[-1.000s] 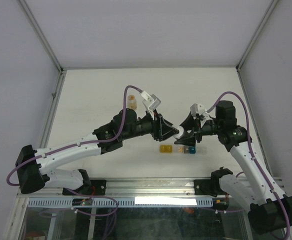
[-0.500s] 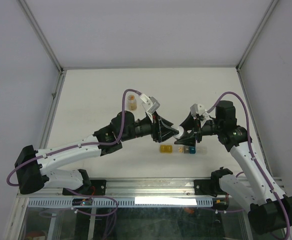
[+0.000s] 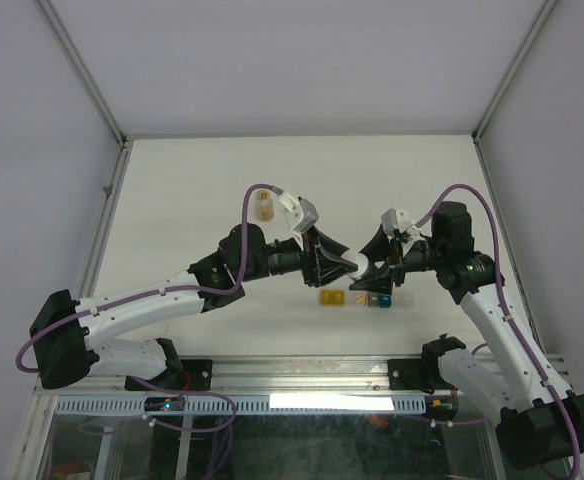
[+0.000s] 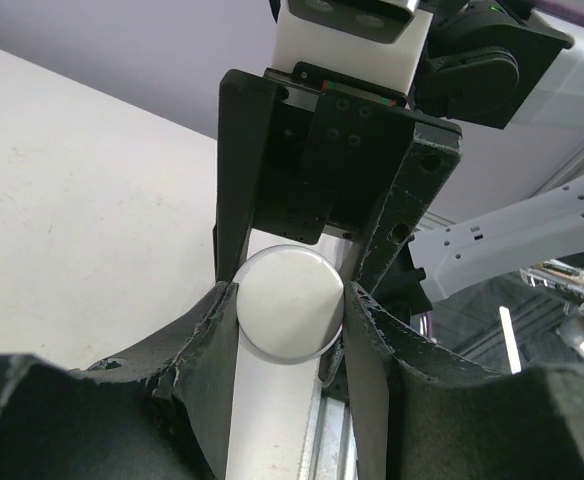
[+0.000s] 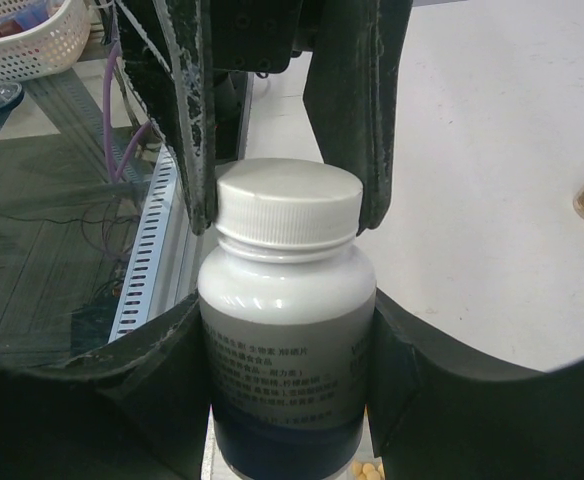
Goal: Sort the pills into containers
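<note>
The sorting looks like it has already begun. The lid is still on, and I think the job right now is to twist it off.

The left gripper (image 4: 290, 335) is squeezed tight on the white round cap (image 4: 290, 303), with one black finger (image 5: 194, 120) pressed on each side of it. The right gripper (image 5: 290, 400) is wrapped around the body of the white plastic pill bottle (image 5: 287, 330), and its soft black pads touch both sides. So both hands are closed on the same bottle, one at the top and one lower down. The bottle is up in the air between them, lying about sideways, as the top view shows.

Right under the two hands, on the white table (image 3: 192, 190), lies the strip of tiny see-through plastic boxes (image 3: 355, 298). One end is yellow and the box next to the other end is blue-green. One of the clear boxes has a few small pills inside.

A small round amber bottle (image 3: 263, 203) stands farther back on the table, well apart from the boxes.

What is left is part of it: open the bottle, get the pills out and put them in the boxes.
</note>
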Robot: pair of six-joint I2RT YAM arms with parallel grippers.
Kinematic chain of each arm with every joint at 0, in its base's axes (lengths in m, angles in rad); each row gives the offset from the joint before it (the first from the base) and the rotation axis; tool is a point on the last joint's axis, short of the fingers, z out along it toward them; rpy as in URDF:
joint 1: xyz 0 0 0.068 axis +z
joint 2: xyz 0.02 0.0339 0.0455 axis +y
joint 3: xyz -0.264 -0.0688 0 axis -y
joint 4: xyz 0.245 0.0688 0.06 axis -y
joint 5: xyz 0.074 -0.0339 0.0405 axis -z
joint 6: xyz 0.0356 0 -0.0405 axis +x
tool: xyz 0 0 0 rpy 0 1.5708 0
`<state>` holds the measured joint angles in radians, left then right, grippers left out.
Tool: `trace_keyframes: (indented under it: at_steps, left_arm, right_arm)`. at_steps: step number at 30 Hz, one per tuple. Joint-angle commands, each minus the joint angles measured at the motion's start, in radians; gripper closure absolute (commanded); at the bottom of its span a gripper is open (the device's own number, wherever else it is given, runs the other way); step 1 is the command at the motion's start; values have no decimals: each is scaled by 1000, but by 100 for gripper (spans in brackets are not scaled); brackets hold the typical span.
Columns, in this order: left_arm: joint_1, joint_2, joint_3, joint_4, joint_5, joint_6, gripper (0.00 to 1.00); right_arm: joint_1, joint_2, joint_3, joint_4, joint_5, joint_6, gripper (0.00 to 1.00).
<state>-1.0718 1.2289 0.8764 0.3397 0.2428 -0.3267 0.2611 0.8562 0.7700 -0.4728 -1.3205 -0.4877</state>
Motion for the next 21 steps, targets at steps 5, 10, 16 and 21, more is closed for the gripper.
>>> trace_keyframes:
  at_steps: [5,10,16,21]
  left_arm:
    - [20,34,-20,132,282,72,95]
    - [39,46,-49,192,344,90,96]
    - [60,37,-78,227,413,175,98]
    - [79,72,-99,329,501,177,98]
  right_arm:
    - [-3,-6,32,43,12,8,100]
    - [-3,-7,32,42,10,7,100]
    - [-5,-10,31,42,-1,5,100]
    - [-6,-14,27,44,-26,2,100]
